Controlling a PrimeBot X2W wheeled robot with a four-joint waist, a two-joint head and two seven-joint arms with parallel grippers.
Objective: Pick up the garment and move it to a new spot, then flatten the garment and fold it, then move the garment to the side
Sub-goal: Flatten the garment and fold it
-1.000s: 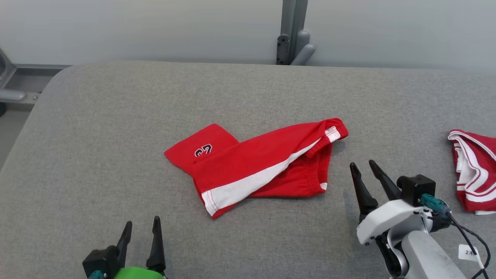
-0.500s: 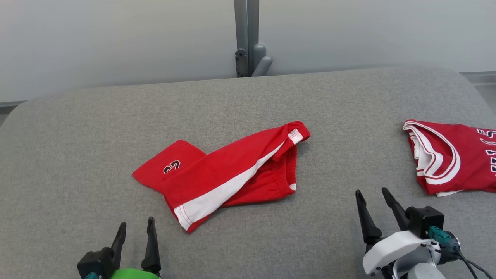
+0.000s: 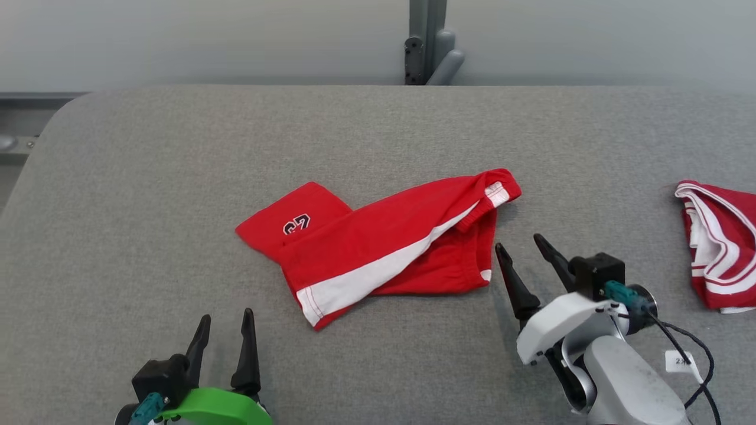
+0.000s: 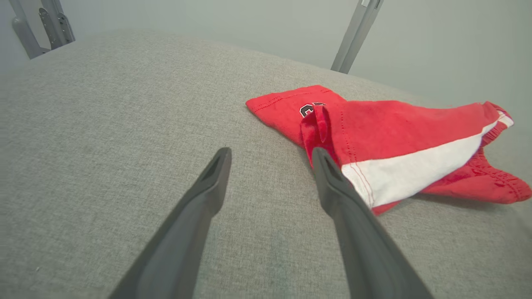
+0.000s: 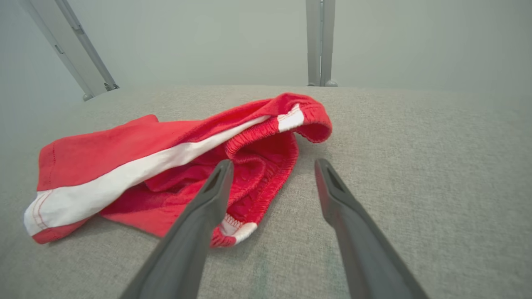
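Shorts in red with a white side stripe, the garment [image 3: 378, 254], lie crumpled near the middle of the grey bench [image 3: 147, 177] in the head view. Their long axis runs from the hem at 8 o'clock to the elastic waistband at 2 o'clock. The right jaws stand wide and empty just beside the waistband end, with the garment at about 10 o'clock from their tips. The left jaws, also wide and empty, sit farther off, with the hem corner at roughly 3 o'clock from them. A second red garment [image 3: 717, 248] lies well apart at the bench's 3 o'clock edge.

In the left wrist view, we see the garment [image 4: 395, 137] spread toward 2 o'clock. The stitched hem lies just past the tip of the finger on that side, clear of the gap between the jaws.

In the right wrist view, the garment [image 5: 166, 166] fills the 10 o'clock side. The waistband bunches behind one finger; we cannot tell whether they touch.

We judge the right arm nearer, and a short reach toward 10 o'clock would bring the waistband between its jaws.
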